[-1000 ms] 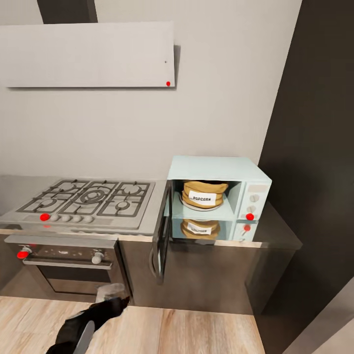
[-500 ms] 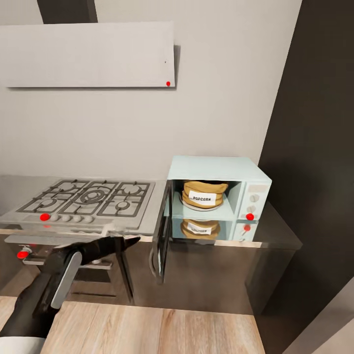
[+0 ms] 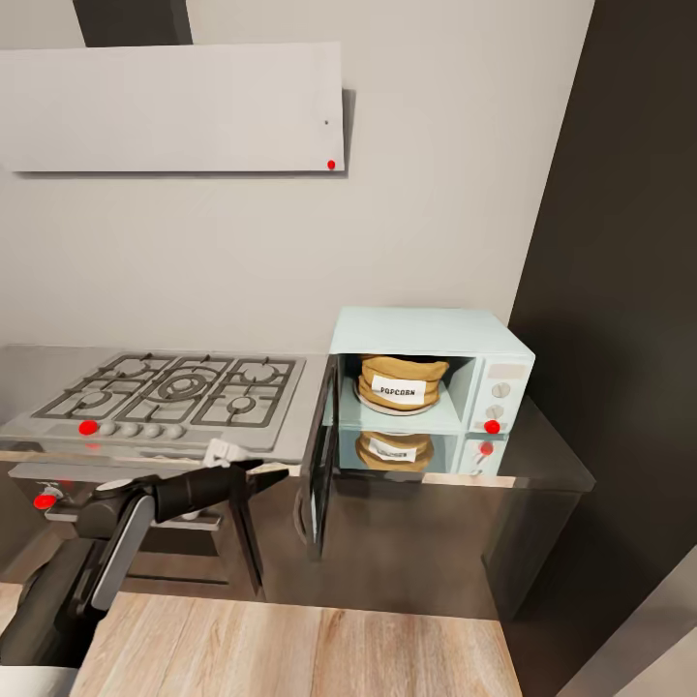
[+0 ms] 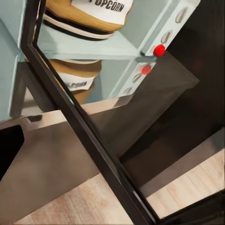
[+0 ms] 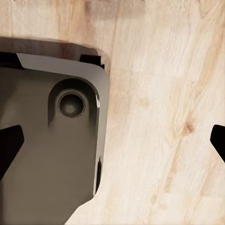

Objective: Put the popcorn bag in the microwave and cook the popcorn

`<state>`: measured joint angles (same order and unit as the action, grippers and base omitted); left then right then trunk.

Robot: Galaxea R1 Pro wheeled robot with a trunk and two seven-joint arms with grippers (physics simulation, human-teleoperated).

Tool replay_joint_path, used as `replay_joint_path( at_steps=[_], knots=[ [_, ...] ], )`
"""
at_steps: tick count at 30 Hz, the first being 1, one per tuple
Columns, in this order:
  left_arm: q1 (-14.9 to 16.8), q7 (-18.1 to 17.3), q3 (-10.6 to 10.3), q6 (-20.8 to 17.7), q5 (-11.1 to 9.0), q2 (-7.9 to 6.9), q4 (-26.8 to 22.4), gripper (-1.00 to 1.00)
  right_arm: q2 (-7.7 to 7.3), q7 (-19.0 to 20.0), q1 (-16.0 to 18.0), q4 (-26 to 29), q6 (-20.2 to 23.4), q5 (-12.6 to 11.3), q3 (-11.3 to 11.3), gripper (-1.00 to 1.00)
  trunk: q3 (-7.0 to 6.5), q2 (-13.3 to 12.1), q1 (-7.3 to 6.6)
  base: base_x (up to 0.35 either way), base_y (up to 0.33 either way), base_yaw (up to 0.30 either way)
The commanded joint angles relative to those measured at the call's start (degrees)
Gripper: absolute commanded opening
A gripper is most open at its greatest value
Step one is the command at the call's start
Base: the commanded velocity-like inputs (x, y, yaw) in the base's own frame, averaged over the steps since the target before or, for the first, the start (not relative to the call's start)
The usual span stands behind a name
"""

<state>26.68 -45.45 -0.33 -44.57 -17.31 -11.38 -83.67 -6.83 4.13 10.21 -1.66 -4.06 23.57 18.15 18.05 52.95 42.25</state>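
Observation:
The mint-blue microwave [image 3: 426, 334] stands on the glossy countertop [image 3: 552, 465] with its dark door [image 3: 318, 455] swung open toward me. Inside sits the tan popcorn bag [image 3: 399, 382], label facing out, and the worktop mirrors it below. No kernels show at its mouth. My left gripper [image 3: 266, 474] hangs open just left of the door's edge, apart from it and at counter height. Its wrist view looks past the door frame [image 4: 89, 136] to the bag [image 4: 93, 14]. My right gripper [image 5: 112, 140] is open over the wooden floor, with nothing between its fingers.
A steel gas hob [image 3: 174, 392] lies left of the microwave, over a built-in oven [image 3: 136, 523]. A dark tall wall [image 3: 620, 290] closes the right side. A red knob [image 3: 492, 427] marks the microwave's panel. The robot's grey base [image 5: 51, 140] sits under the right gripper.
My left arm has risen from near the floor to counter-front height. Its gripper has moved right, toward the open microwave door. The bag and door have not moved.

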Motion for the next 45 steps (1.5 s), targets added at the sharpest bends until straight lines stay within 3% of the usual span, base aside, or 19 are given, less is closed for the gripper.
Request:
replay_joint_path(
  at_steps=[1, 5, 21, 30, 45],
  knots=[
    [0.0, -0.3, 0.0, -0.3, -0.6, 0.05, -0.1, 1.00, -0.04, 0.1, 0.1, -0.2, -0.4, 0.4, 0.5, 1.00, 0.07, 0.1, 0.01, 0.000, 0.000, -0.005],
    [0.0, -1.6, 0.0, -0.3, -1.9, 0.13, -0.3, 1.00, -0.03, 0.2, 0.1, -0.2, -0.1, 0.3, 0.4, 1.00, -0.06, 0.1, 0.01, 0.000, 0.000, -0.111],
    [0.0, -2.4, 0.0, -0.3, -1.9, 0.43, -0.5, 1.00, -0.12, 0.2, 0.1, -0.2, -0.1, 0.3, 0.5, 1.00, -0.88, 0.1, 0.01, 0.000, 0.000, -0.188],
    [0.0, -1.7, -4.2, -0.3, -1.6, 2.25, -0.5, 1.00, -0.04, 0.2, 0.1, -0.2, 0.0, 0.3, 0.4, 1.00, -1.34, 0.1, 0.01, 0.000, 0.000, -0.189],
    [0.0, -1.6, -4.4, -0.4, -1.5, 2.51, -0.6, 1.00, -0.10, 0.2, 0.1, -0.2, -0.1, 0.3, 0.4, 1.00, -2.09, 0.1, 0.01, 0.000, 0.000, -0.189]
  ],
)
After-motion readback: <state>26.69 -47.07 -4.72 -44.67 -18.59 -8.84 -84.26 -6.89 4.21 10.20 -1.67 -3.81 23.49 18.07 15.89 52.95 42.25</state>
